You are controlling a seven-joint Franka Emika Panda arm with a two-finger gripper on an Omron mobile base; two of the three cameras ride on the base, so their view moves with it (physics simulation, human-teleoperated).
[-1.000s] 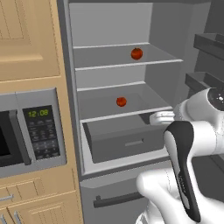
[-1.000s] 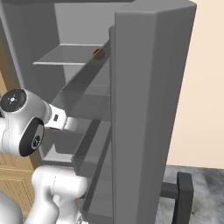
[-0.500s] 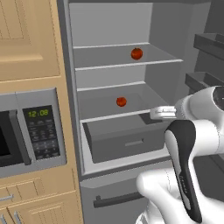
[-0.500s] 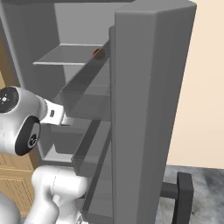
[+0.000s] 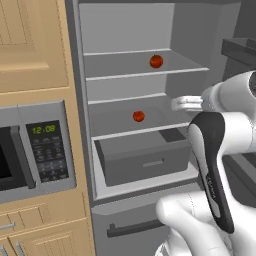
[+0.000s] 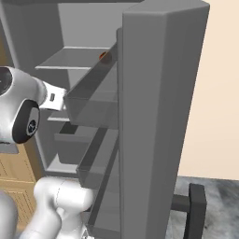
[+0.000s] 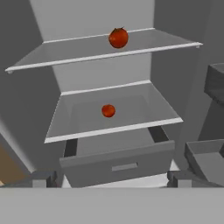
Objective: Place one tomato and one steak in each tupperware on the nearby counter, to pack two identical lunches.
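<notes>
Two tomatoes sit in the open fridge. One tomato (image 5: 156, 61) (image 7: 118, 37) rests on the upper shelf, where the right base view shows just its edge (image 6: 102, 56). The other tomato (image 5: 138, 116) (image 7: 108, 110) lies on the middle shelf. My gripper (image 5: 177, 104) (image 7: 111, 180) hovers in front of the fridge at about middle-shelf height, well short of both tomatoes. It is open, its fingertips (image 7: 41, 179) spread wide with nothing between them. The steaks, the tupperware and the counter are out of view.
A grey drawer (image 5: 142, 160) (image 7: 118, 164) under the middle shelf is pushed in. The open fridge door (image 6: 158, 116) with its bins stands to the right. A microwave (image 5: 30, 145) is set in wooden cabinets (image 5: 30, 45) at the left.
My hand has risen from drawer height to middle-shelf height in front of the fridge. The tomatoes and the base have not moved.
</notes>
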